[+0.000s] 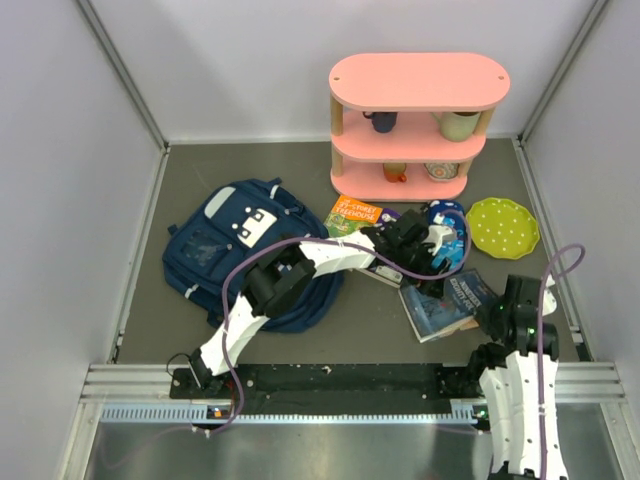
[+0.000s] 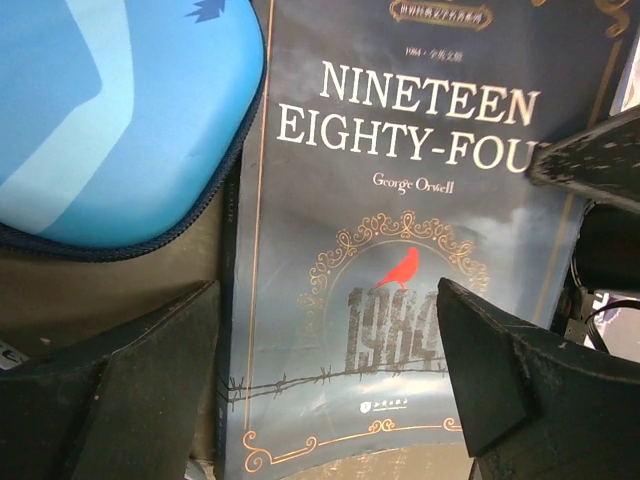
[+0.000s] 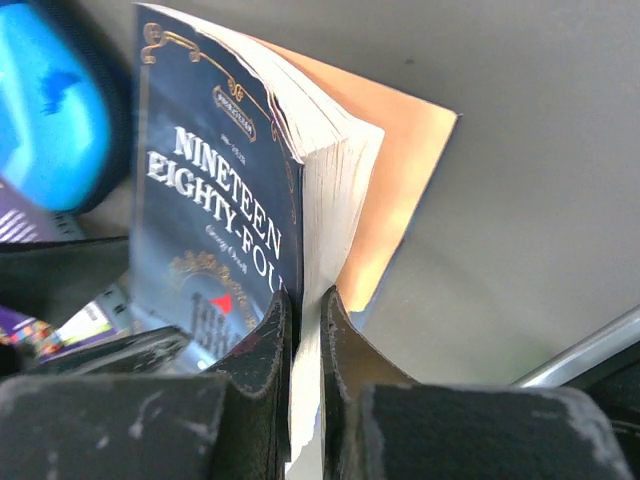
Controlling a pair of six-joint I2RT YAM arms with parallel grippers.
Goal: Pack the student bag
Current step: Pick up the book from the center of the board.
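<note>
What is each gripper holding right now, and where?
Right gripper pinches the Nineteen Eighty-Four book at its page edge; left gripper is open, holding nothing.

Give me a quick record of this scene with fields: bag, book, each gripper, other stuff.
student bag: lying on the table, left side, no gripper on it
book: Nineteen Eighty-Four, beside the blue pencil case
right gripper: shut on the book's edge
left gripper: open, over the book's cover
also present: pink shelf, green plate
</note>
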